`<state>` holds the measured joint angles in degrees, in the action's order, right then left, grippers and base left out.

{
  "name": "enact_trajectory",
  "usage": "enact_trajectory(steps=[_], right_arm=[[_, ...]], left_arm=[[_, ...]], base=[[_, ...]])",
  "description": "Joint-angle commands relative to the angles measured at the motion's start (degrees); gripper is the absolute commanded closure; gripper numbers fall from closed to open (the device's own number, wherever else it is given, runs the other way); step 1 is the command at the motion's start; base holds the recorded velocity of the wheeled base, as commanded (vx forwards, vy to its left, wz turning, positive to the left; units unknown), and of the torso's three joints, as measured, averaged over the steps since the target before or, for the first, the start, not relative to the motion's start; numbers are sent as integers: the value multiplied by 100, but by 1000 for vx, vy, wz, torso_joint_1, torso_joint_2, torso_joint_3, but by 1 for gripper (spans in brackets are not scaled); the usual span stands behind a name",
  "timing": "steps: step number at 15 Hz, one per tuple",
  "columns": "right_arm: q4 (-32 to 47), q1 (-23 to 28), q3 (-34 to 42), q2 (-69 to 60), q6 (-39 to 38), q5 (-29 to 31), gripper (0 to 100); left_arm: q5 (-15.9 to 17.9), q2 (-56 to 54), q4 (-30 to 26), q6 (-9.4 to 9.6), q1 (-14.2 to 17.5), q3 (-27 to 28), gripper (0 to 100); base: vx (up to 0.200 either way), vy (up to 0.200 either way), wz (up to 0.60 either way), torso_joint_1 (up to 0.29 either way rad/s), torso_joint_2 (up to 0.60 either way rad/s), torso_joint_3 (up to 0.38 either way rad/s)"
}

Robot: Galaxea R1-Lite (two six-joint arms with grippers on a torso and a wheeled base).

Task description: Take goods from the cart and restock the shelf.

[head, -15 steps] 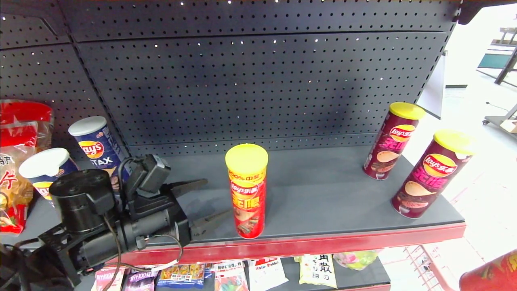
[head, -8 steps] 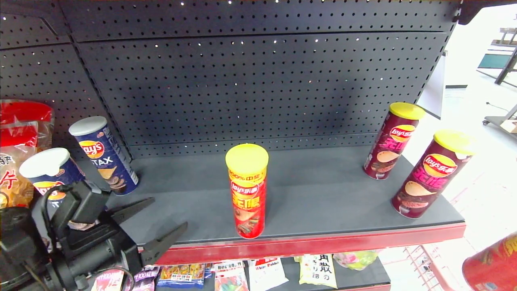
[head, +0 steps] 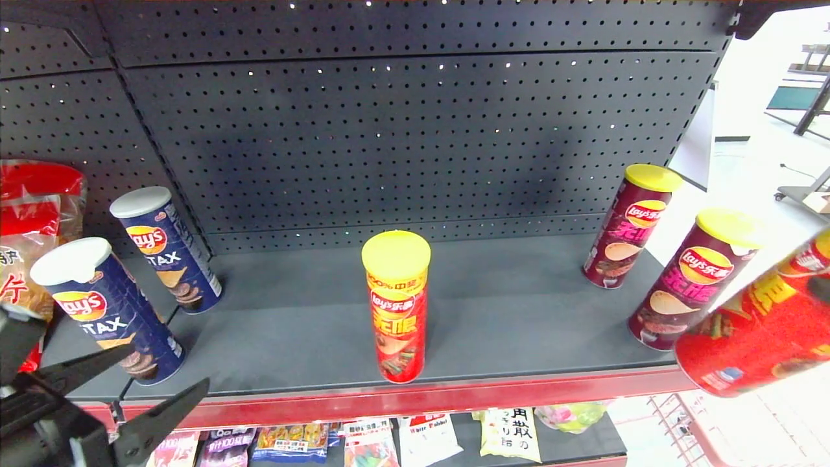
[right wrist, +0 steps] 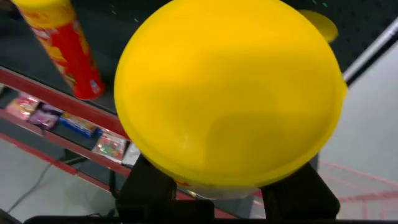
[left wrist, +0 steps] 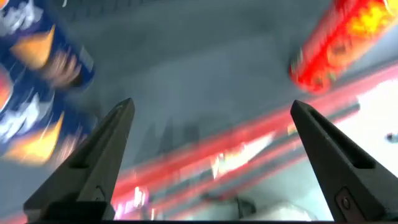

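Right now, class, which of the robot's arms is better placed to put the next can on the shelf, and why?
The right. The right gripper holds a red can, raised at the right end of the shelf. The left gripper hangs open and empty, low at the left front edge.

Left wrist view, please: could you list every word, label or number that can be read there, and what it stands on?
None can be read.
blue cans: print blurred, unreadable.
standing red can: print blurred, unreadable.
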<state>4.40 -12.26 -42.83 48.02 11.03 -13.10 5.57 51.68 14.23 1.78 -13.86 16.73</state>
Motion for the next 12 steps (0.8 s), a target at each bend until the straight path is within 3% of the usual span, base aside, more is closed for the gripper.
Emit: enact_trajectory(steps=[1, 4, 7, 12], right_arm=[[-713, -575, -94, 929, -128, 1, 100], [-1266, -1094, -182, 1632, -145, -69, 100], [-1855, -1261, -543, 2555, -172, -78, 100], [-1934, -1489, -1501, 3943, -145, -140, 100]], left_arm=[[-109, -1441, -1036, 7, 33, 507, 0], [-109, -1687, -1062, -20, 33, 419, 0], [-241, -1880, -1062, -29, 33, 252, 0], [-258, -1889, -1054, -29, 33, 252, 0]], base=[[0, 0, 0, 0, 0, 0], [0, 0, 0, 0, 0, 0], [0, 0, 0, 0, 0, 0], [0, 0, 0, 0, 0, 0]])
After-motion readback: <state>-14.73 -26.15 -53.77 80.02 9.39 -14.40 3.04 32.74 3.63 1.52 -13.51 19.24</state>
